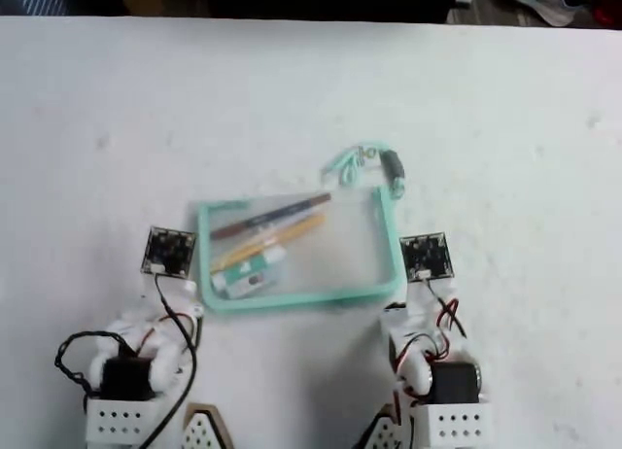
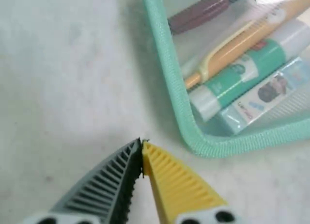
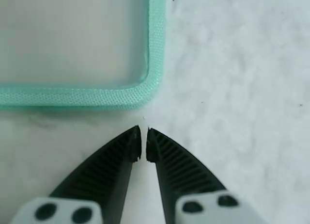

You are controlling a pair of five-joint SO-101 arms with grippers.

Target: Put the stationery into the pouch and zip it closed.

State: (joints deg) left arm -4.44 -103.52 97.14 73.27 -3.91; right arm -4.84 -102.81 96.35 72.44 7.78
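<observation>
High view shows a white counter with a clear pouch lying flat near its middle. The pouch has a mint-green border, and the stationery is already inside, gathered toward the side nearer the left arm. The right arm stands near the opposite lower corner of the pouch.

From the left wrist view, the left gripper has one grey and one yellow finger. Their tips are pressed together with nothing between them, just beside the rounded pouch corner but apart from it. From the right wrist view, the right gripper has two black fingers with only a very thin slit between the tips. It holds nothing and sits just off the other corner.

Inside the pouch lie a brown pen, an orange pen, a green-and-white glue stick and a flat blue-white block, side by side. A thin mint cord with a small dark piece lies on the counter by the far right corner of the pouch. The far edge of the pouch looks pale, so I cannot tell if the zip is closed.
</observation>
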